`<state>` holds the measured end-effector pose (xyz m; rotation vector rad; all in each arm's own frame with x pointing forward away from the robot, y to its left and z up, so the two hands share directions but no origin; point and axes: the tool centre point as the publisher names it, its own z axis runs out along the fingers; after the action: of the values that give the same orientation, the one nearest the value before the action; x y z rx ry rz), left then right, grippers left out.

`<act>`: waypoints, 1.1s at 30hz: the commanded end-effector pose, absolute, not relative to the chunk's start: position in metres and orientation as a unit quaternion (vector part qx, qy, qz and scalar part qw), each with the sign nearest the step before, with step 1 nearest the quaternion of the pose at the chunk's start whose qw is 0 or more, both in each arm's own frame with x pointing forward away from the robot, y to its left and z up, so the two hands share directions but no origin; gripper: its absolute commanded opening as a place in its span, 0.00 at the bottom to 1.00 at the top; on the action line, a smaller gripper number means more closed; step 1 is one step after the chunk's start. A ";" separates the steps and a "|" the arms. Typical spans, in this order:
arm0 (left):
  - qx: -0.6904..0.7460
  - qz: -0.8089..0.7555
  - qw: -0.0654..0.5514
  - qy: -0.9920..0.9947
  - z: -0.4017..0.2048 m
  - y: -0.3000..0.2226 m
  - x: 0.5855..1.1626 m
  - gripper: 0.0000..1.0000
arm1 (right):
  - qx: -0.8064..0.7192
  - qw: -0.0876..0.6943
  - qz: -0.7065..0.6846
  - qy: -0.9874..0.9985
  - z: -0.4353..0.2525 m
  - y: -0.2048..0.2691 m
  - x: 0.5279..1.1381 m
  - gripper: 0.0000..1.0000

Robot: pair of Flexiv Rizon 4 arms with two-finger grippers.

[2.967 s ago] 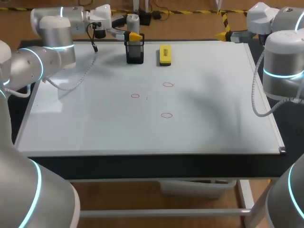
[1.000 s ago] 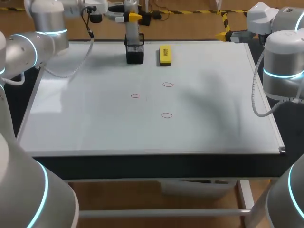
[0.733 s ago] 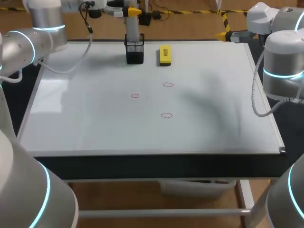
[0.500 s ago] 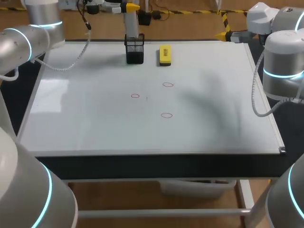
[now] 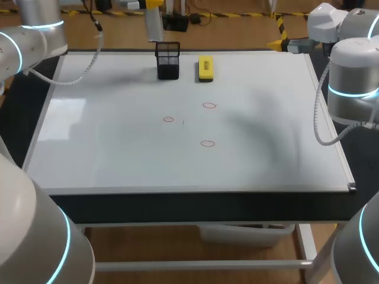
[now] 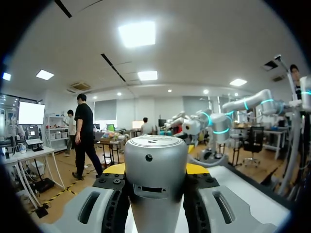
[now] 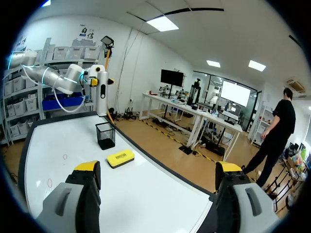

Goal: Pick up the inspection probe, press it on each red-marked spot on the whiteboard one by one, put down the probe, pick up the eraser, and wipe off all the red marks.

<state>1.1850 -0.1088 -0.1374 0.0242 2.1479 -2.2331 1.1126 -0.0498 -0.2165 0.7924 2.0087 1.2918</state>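
- Probe (image 6: pixel 155 165): silver cylinder, standing upright between the fingers of the left end effector (image 6: pixel 155 169). The yellow tips are pressing on it from both sides, so the end effector is clamping it. In the head view the probe (image 5: pixel 154 25) is hanging in the air by the far edge of the whiteboard (image 5: pixel 118 154), just beside the top of the holder (image 5: pixel 168 59) and clear of it.
- Holder: black mesh cup, standing upright on the whiteboard near its far edge.
- Eraser (image 5: pixel 205 68): yellow block, lying flat on the whiteboard just beside the holder, not touching it.
- Red marks: three small rings, sitting around the middle of the whiteboard, one (image 5: pixel 169 119) toward the left arm's side, one (image 5: pixel 209 106) farther back, one (image 5: pixel 207 143) nearest the front. All are well apart from the holder and eraser.
- Right end effector (image 7: pixel 158 167): fingers standing wide apart, gripping nothing, hovering at the far right corner of the whiteboard, well apart from every item.
- Whiteboard: lying flat, covering the tabletop.
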 end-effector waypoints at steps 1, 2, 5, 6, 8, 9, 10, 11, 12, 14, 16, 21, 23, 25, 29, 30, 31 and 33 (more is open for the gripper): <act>-0.042 -0.713 0.073 0.696 -0.133 -0.093 1.173 0.00 | 0.300 0.307 0.488 0.761 -0.216 -0.050 1.113 1.00; -0.046 -0.714 0.077 0.694 -0.133 -0.089 1.173 0.00 | 0.300 0.307 0.488 0.761 -0.216 -0.050 1.113 1.00; -0.050 -0.714 0.086 0.694 -0.135 -0.077 1.171 0.00 | 0.300 0.307 0.488 0.761 -0.216 -0.050 1.113 1.00; -0.052 -0.712 0.089 0.694 -0.136 -0.073 1.171 0.00 | 0.300 0.307 0.488 0.761 -0.216 -0.050 1.113 1.00; -0.056 -0.710 0.098 0.695 -0.139 -0.064 1.170 0.00 | 0.300 0.307 0.488 0.761 -0.216 -0.050 1.113 1.00; -0.060 -0.709 0.101 0.695 -0.140 -0.059 1.169 0.00 | 0.300 0.307 0.488 0.761 -0.216 -0.050 1.113 1.00; -0.064 -0.708 0.105 0.696 -0.141 -0.054 1.169 0.00 | 0.300 0.307 0.488 0.761 -0.216 -0.050 1.113 1.00; -0.068 -0.706 0.109 0.696 -0.142 -0.049 1.169 0.00 | 0.300 0.307 0.488 0.761 -0.216 -0.050 1.113 1.00; -0.071 -0.704 0.113 0.697 -0.143 -0.044 1.169 0.00 | 0.300 0.307 0.488 0.761 -0.216 -0.050 1.113 1.00; -0.076 -0.699 0.124 0.700 -0.145 -0.034 1.169 0.00 | 0.300 0.307 0.488 0.761 -0.216 -0.050 1.113 1.00; -0.081 -0.696 0.131 0.701 -0.148 -0.024 1.168 0.00 | 0.300 0.307 0.488 0.761 -0.216 -0.050 1.113 1.00; -0.099 -0.687 0.150 0.704 -0.153 0.001 1.166 0.00 | 0.300 0.307 0.488 0.761 -0.216 -0.050 1.113 1.00; -0.104 -0.686 0.158 0.703 -0.155 0.008 1.165 0.00 | 0.300 0.307 0.488 0.761 -0.216 -0.050 1.113 1.00; -0.108 -0.686 0.163 0.700 -0.158 0.015 1.165 0.00 | 0.300 0.307 0.488 0.761 -0.216 -0.050 1.113 1.00; -0.114 -0.683 0.172 0.700 -0.166 0.026 1.161 0.00 | 0.300 0.307 0.488 0.761 -0.216 -0.050 1.113 1.00; -0.115 -0.682 0.174 0.701 -0.168 0.028 1.160 0.00 | 0.300 0.307 0.488 0.761 -0.216 -0.050 1.113 1.00; -0.115 -0.682 0.175 0.701 -0.171 0.030 1.160 0.00 | 0.300 0.307 0.488 0.761 -0.216 -0.050 1.113 1.00; -0.119 -0.681 0.181 0.699 -0.175 0.035 1.159 0.00 | 0.300 0.307 0.488 0.761 -0.216 -0.050 1.113 1.00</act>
<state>1.1682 0.0320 -0.1735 -0.1439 2.1094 -2.0287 1.1125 -0.0498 -0.2164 0.7924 2.0087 1.2919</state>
